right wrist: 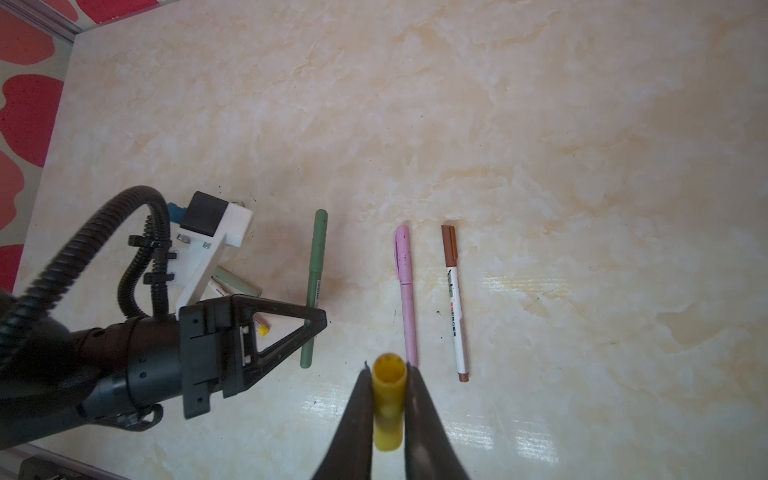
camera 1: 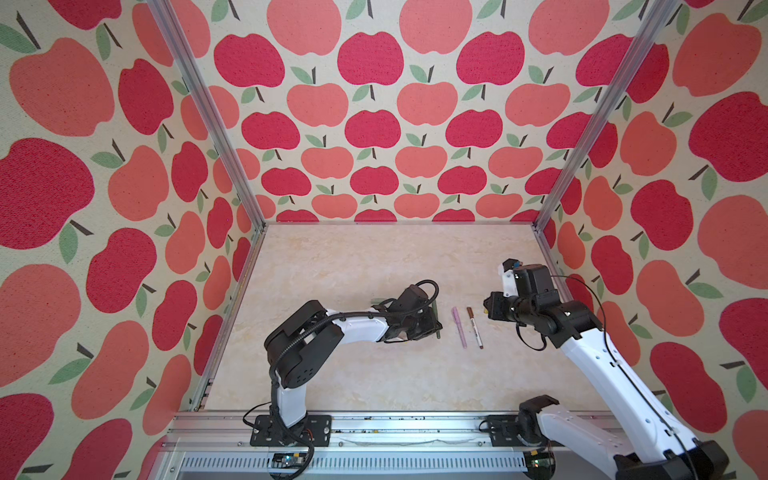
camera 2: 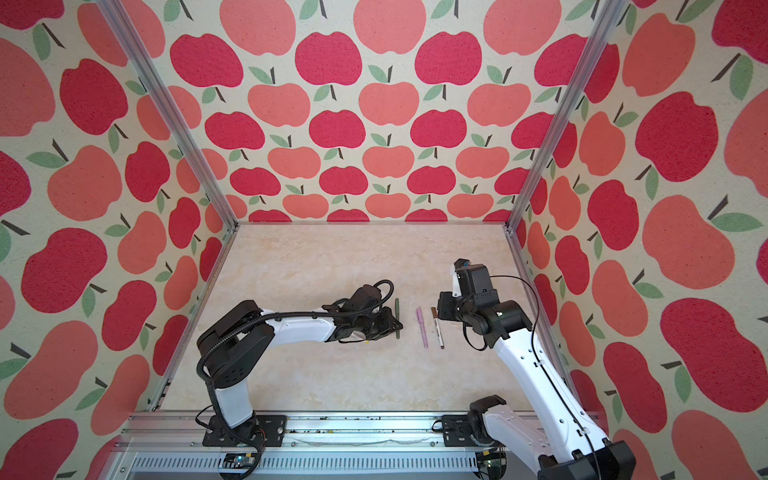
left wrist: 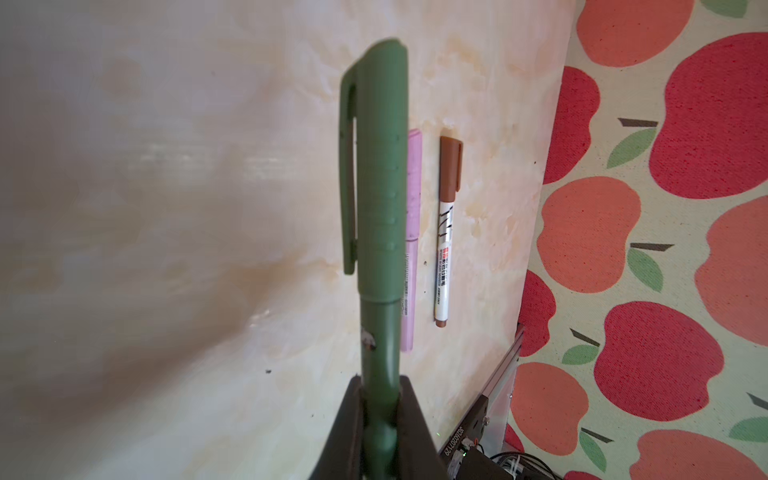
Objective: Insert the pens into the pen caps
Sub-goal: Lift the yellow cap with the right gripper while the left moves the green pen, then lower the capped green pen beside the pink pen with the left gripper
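While three pens wear their caps, the task looks a little past halfway, with at least one pairing left. The left gripper (left wrist: 380, 382) is pinched tight on the barrel of the dark green pen (left wrist: 380, 208), whose matching cap is seated on it. The pen is held low over the marbled table (right wrist: 540, 124), but I cannot tell whether it touches. Beside it and apart from it, the pink pen (right wrist: 405, 282) and the brown-capped white pen (right wrist: 455, 299) lie side by side on the table, not touching, both closed. The right gripper (right wrist: 388, 370) squeezes the yellow cap (right wrist: 388, 399) between its fingers, open mouth outward, above the table near the pink pen's end.

Behind the left gripper, partly hidden, lie a pale green pen (right wrist: 237, 281) and a white pen with a yellow end (right wrist: 262, 330). Whether the pale green one is capped cannot be told.

Count: five pens, three clearly capped; one loose cap, the yellow.
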